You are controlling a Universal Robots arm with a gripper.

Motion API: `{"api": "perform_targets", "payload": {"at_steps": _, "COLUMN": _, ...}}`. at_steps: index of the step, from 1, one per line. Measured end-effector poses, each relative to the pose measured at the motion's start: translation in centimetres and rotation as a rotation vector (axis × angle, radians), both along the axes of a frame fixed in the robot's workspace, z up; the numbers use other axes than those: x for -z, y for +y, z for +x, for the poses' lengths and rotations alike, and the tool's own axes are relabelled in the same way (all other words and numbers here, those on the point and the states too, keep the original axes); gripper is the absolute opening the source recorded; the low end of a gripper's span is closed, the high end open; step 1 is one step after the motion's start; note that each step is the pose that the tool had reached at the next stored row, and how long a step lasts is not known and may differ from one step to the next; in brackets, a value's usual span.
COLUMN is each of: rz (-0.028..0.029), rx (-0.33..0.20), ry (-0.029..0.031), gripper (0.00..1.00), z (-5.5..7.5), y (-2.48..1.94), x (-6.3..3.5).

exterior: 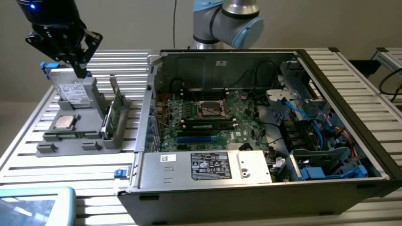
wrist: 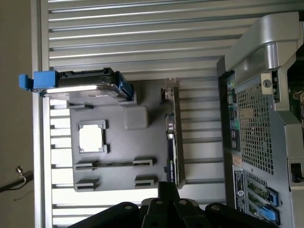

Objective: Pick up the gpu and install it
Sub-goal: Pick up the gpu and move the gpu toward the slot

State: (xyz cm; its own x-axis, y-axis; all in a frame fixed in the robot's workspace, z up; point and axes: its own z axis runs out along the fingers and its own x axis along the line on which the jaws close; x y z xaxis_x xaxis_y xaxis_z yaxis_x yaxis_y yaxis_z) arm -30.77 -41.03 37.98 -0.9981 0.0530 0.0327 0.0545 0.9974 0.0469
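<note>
A slatted metal table (exterior: 94,165) carries everything here. The open computer case (exterior: 251,200) lies on its side across most of it. Just beside the case, to the exterior view's left, sits a grey parts tray (exterior: 69,147). A pale blue-rimmed device (exterior: 35,205) rests further left of the case's front corner, at the table's edge.

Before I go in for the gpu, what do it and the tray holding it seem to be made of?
The gpu looks like thin circuit board, probably fibreglass laminate: greenish edge, dark matte face, bright metal bracket at one end. The tray looks like moulded or printed plastic: uniform matte grey, rounded slots, no shine.
</note>
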Motion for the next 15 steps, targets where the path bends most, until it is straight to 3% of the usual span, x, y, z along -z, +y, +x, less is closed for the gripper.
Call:
{"api": "perform_targets", "payload": {"at_steps": 6, "rz": 0.0042, "rx": -0.099, "ry": 0.0001, "gripper": 0.11, "z": -0.02, "y": 0.0, "x": -0.01}}
{"api": "perform_targets", "payload": {"at_steps": 9, "rz": 0.0042, "rx": -0.079, "ry": -0.0006, "gripper": 0.11, "z": 0.12, "y": -0.03, "x": 0.06}}
{"api": "perform_targets", "payload": {"at_steps": 14, "rz": 0.0036, "rx": -0.031, "ry": -0.0156, "gripper": 0.11, "z": 0.08, "y": -0.01, "x": 0.32}}
{"api": "perform_targets", "payload": {"at_steps": 15, "rz": 0.0038, "rx": -0.031, "ry": -0.0157, "gripper": 0.11, "z": 0.06, "y": -0.01, "x": 0.34}}
